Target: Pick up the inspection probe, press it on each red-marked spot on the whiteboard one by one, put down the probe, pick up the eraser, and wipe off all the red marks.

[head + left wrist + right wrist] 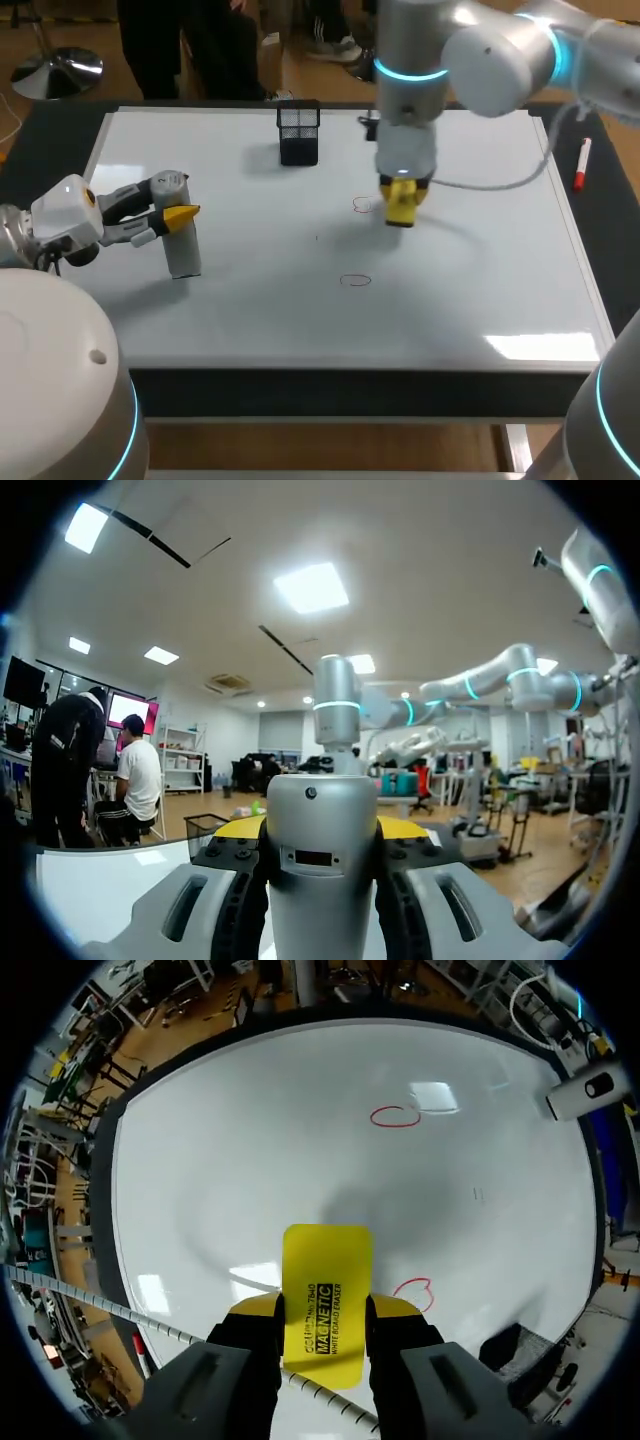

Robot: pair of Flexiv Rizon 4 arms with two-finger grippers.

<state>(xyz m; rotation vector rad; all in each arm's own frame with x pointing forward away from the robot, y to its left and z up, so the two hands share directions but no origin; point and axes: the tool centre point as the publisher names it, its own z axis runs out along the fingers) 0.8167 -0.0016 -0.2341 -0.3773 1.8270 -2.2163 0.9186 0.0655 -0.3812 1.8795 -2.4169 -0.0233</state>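
Clamping eraser (326, 1260), right gripper (325, 1310) hangs over whiteboard (480, 270) (left gripper (174, 208) clamps probe (184, 252) near edge).

- probe (322, 880): grey cylinder, upright, clamped between gripper (322, 828) fingers, yellow tips either side
- whiteboard (110, 890): beneath gripper
- basket (205, 832): black mesh, on whiteboard, ahead

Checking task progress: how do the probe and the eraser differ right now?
The probe is a grey upright cylinder; the eraser is a flat yellow block. The probe sits in the left gripper, away from the red marks; the eraser, in the right gripper, is beside one. Both are gripped.
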